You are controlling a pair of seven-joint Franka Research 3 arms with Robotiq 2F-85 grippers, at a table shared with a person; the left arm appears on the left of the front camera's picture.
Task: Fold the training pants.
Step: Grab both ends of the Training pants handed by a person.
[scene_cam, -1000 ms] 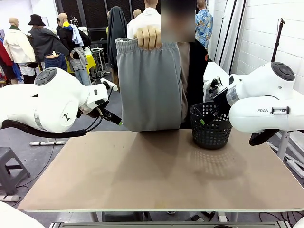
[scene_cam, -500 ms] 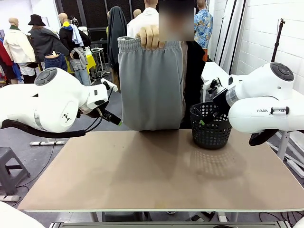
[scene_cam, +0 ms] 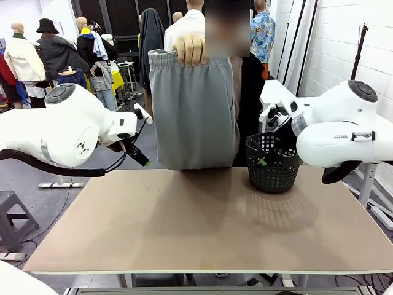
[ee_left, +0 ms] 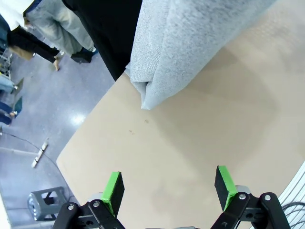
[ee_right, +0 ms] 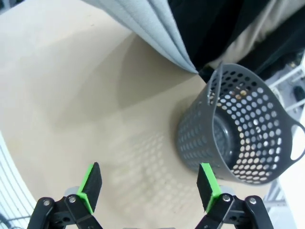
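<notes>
A person at the far side holds the light grey training pants up by the gathered waistband with one hand; the hem hangs down to the table's far edge. My left gripper hovers open to the left of the pants, near the far left edge. The left wrist view has its jaws wide apart over bare table, with the pants' lower corner ahead. My right gripper stands open by the basket. From the right wrist camera, the open gripper has the pants' hem beyond it.
A black perforated basket stands on the tan table at the far right, close to my right gripper; the right wrist view has the basket at right. A grey stool stands on the floor at left. Dressed mannequins stand behind the person.
The person has shifted the pants slightly left. My left arm has risen and turned a little; the right arm has turned slightly. Both grippers stay open.
</notes>
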